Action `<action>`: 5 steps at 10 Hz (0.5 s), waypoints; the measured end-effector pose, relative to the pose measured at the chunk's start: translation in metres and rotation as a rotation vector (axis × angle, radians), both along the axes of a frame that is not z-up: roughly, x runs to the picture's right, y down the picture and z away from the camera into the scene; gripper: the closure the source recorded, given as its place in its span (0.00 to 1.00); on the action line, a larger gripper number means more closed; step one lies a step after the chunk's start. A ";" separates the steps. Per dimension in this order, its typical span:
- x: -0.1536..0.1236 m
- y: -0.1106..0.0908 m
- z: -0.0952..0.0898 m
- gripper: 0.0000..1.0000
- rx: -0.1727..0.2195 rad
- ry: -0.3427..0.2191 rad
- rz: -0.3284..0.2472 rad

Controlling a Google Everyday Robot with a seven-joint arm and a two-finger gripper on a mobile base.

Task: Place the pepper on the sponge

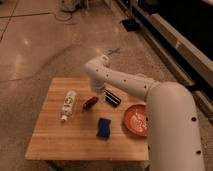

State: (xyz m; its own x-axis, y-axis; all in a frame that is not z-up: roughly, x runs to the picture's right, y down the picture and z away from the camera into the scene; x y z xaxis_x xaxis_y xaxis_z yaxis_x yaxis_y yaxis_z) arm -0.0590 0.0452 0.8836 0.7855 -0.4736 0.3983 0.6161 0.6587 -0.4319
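Arm reaches in from right, wrist bent down over bench (55, 140). Tool (95, 91) released, empty, poised just above pepper (90, 103). Pepper lies on bench beside black bar (112, 98), apart from sponge (104, 127).

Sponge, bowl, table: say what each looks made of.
Sponge: probably soft foam; a matte, deep-blue block. Bowl: plastic or glazed ceramic, hard to tell which; shiny red with pale patches inside. Table: likely wood; a light tan, smooth top. The tool hangs close by the pepper.
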 end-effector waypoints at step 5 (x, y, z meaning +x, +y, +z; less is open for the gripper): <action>-0.023 0.010 0.040 0.35 -0.022 -0.030 -0.015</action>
State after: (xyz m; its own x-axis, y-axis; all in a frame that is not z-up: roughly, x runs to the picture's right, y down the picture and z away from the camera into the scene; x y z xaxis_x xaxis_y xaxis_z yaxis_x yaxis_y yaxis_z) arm -0.0824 0.0548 0.9240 0.7660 -0.4756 0.4324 0.6386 0.6399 -0.4275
